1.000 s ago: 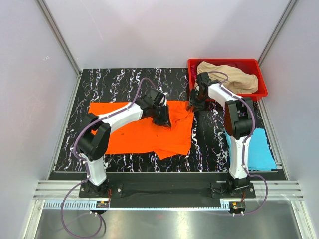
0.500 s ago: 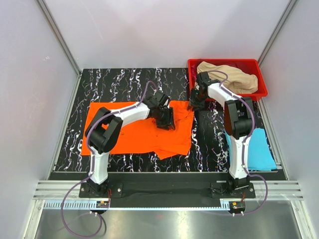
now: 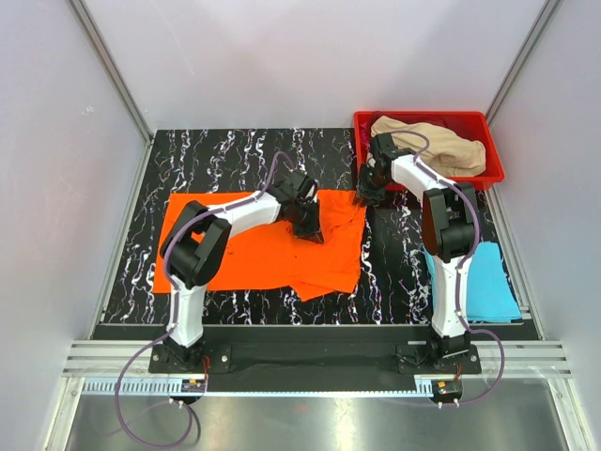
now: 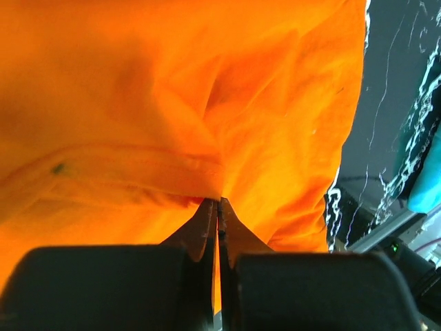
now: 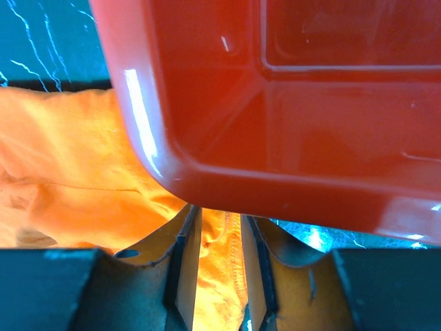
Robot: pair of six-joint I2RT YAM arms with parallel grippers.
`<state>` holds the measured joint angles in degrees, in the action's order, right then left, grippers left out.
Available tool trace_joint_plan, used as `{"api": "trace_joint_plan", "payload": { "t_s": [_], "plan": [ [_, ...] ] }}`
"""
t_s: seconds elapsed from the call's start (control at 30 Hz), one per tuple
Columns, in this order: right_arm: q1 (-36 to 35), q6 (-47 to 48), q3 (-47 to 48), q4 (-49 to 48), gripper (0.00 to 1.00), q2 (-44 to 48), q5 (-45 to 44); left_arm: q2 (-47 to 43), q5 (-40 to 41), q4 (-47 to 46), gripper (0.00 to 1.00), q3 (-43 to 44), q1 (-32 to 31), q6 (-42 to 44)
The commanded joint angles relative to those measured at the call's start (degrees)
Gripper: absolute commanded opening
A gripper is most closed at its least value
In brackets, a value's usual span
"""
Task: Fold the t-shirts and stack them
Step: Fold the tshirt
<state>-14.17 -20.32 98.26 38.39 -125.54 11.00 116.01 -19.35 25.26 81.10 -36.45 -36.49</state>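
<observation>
Its elbow turned since a second ago, the left claw (image 4: pixel 218 201) pinches a fold of the orange t-shirt (image 3: pixel 249 249), while the right claw (image 5: pixel 219 215) stays parted over the hem beside the red bin (image 5: pixel 275 138).

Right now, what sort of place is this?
Likely a robot lab work cell: the left arm and right arm stand fixed on a base bar, plain white panels enclose the black marbled table, and an orange t-shirt lies on it.
</observation>
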Motion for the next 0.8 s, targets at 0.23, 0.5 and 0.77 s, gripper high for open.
{"api": "trace_joint_plan", "payload": {
  "t_s": [0.23,0.5,0.77],
  "plan": [
    [0.3,0.3,4.7,-0.9,0.22,-1.6,-0.9,-11.5,-5.5,-1.4,0.00,-7.2,0.8,-1.0],
    [0.3,1.5,4.9,-0.2,0.02,-1.1,-3.0,-11.3,-10.7,-3.3,0.00,-9.5,1.0,-2.6],
    [0.3,2.5,5.2,0.1,0.00,-0.9,-3.8,-10.9,-14.0,-4.5,0.00,-10.2,0.9,-4.0]
  ]
}}
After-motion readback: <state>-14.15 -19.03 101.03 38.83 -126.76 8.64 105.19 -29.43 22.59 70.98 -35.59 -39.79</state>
